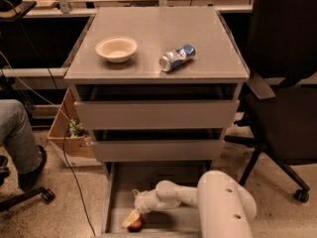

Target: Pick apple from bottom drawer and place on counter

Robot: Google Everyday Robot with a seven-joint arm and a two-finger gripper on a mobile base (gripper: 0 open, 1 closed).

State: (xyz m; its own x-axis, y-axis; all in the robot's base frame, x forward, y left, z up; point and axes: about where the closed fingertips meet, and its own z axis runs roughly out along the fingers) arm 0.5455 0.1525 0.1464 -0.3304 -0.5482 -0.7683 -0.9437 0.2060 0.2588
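Observation:
The bottom drawer [115, 192] is pulled out at the foot of the cabinet, its grey floor in view. The apple [135, 225], small and red, lies near the drawer's front left. My gripper [132, 217] reaches in from the right on its white arm and sits right on top of the apple, covering its upper part. The counter [153, 38] is the grey cabinet top above.
A cream bowl [116, 48] and a crushed silver-blue can [177, 57] lie on the counter. The two upper drawers [156, 114] are shut. A black office chair [282, 108] stands to the right. A seated person's leg [17, 133] and a cardboard box [69, 133] are to the left.

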